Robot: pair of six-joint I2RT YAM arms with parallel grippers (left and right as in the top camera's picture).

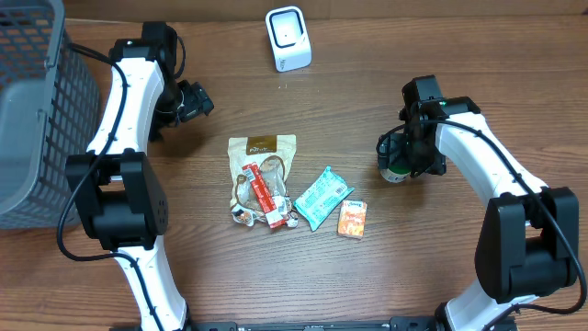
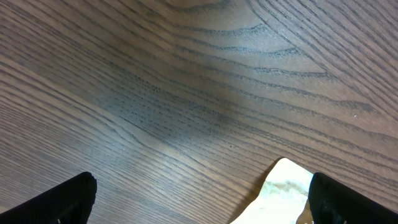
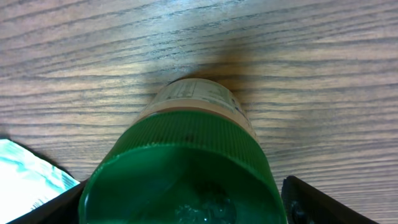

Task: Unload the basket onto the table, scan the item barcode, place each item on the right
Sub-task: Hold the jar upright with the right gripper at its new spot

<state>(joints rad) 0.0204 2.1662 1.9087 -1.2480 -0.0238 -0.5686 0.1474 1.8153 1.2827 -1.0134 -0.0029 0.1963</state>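
"Overhead, what surface was seen under the arms?"

"A brown wood-grain table was seen, evenly lit. Little of the room past its far edge could be made out."

"What was found at the right gripper?"

"A bottle with a green cap appeared to stand upright between its fingers, one finger just beside each flank of the cap. Whether the bottle was squeezed or merely straddled could not be told. On that gripper's inner side lay a teal packet with an orange packet just beside it. Further over was a tan pouch with a red packet laid across it."

"And the left gripper?"

"It was held spread wide, with mostly wood grain showing between its fingers. The pouch's pale corner was caught just beside one finger. A grey basket stood on its outer side, at the table's edge."

"Was the way to the scanner blocked?"

"The white scanner was seen at the far edge, beyond and between both grippers. Bare wood lay between it and the bottle, and open table was left outside the right gripper."
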